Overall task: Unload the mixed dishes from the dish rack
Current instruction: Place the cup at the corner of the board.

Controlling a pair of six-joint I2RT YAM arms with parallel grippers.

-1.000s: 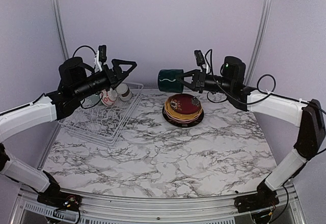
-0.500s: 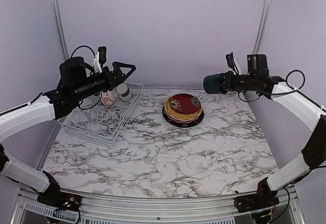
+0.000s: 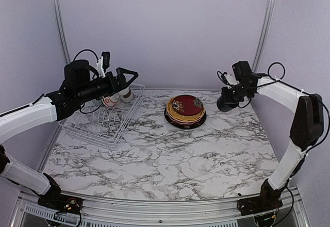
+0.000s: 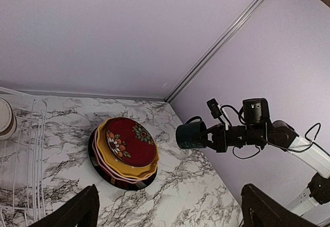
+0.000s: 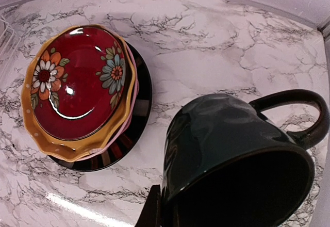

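Observation:
The white wire dish rack (image 3: 98, 121) stands at the left with two small pale cups (image 3: 117, 97) at its far end. One cup (image 4: 4, 116) and the rack wires (image 4: 26, 155) show in the left wrist view. My left gripper (image 3: 126, 75) is open and empty above the rack's far end. The plates (image 3: 185, 110) are stacked on the table, dark red floral on top, then orange-yellow, pink, black. My right gripper (image 3: 230, 98) is shut on the dark teal mug (image 3: 225, 104), tilted and low over the table right of the plates (image 5: 77, 87). The mug (image 5: 232, 144) fills the lower right of the right wrist view. No green bowl shows.
The back wall runs close behind the plates and mug. The right wall and a metal corner post (image 3: 264, 31) stand just beyond my right arm. Marble tabletop (image 3: 170, 160) extends toward the near edge.
My right arm has swung the mug from above the table's middle out to the right and down beside the plate stack. My left arm has barely moved.

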